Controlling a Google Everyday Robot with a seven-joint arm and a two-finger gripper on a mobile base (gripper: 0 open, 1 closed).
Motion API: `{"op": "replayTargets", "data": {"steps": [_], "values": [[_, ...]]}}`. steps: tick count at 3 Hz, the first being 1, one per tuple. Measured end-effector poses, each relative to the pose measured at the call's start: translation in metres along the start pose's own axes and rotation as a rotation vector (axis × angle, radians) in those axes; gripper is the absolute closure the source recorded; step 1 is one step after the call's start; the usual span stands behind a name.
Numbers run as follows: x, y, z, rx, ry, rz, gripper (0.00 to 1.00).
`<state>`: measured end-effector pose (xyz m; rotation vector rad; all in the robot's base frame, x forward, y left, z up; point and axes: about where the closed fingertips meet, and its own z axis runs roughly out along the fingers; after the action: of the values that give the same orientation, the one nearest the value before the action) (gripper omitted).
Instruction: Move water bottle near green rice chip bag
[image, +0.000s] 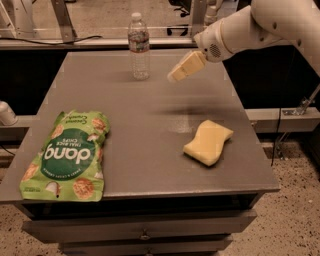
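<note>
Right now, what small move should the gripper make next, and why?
Probably ease the gripper sideways toward the water bottle. It hangs beside the upright bottle, apart from it, and the bottle stands far from the green rice chip bag.

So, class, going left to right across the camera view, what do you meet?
green rice chip bag → water bottle → gripper, hovering over the table → yellow sponge
</note>
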<state>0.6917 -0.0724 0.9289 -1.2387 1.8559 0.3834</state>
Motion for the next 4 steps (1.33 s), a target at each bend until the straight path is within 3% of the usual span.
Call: {"op": "replayTargets", "data": {"steps": [1, 4], "values": [[-0.003, 0.001, 0.005, 0.003, -0.025, 0.01, 0.0], [-0.049, -0.029, 0.088, 0.007, -0.227, 0.056, 0.0]]}}
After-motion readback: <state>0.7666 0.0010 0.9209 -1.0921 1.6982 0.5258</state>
